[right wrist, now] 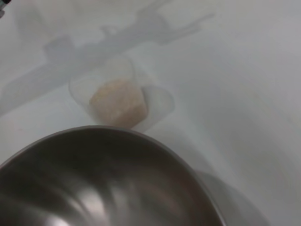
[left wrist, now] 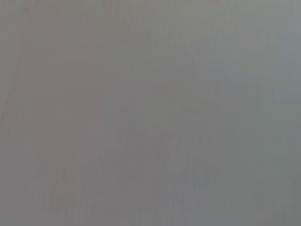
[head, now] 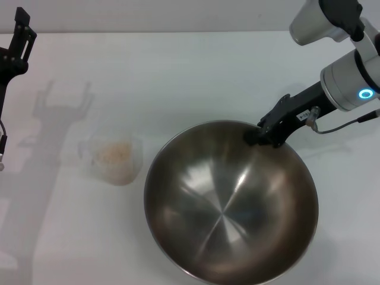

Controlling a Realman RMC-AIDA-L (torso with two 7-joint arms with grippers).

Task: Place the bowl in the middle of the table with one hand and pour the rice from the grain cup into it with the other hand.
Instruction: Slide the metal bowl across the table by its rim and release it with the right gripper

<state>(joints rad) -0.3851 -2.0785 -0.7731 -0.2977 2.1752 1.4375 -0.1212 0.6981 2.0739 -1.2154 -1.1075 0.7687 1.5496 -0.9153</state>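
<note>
The shiny steel bowl (head: 230,202) rests on the white table (head: 178,71), right of centre and toward the near edge. My right gripper (head: 262,135) is shut on the bowl's far right rim. The frosted grain cup (head: 114,157) stands upright just left of the bowl, with pale rice (head: 114,154) inside. The right wrist view shows the bowl's rim (right wrist: 117,134) with the grain cup (right wrist: 110,89) and its rice (right wrist: 117,103) beyond it. My left gripper (head: 21,37) hangs high at the far left, away from the cup; its forked shadow shows it open. The left wrist view shows only bare table.
The left arm's shadow (head: 62,107) falls on the table left of the cup. White tabletop stretches behind the bowl and the cup to the far edge (head: 178,32). The bowl's near rim reaches the bottom of the head view.
</note>
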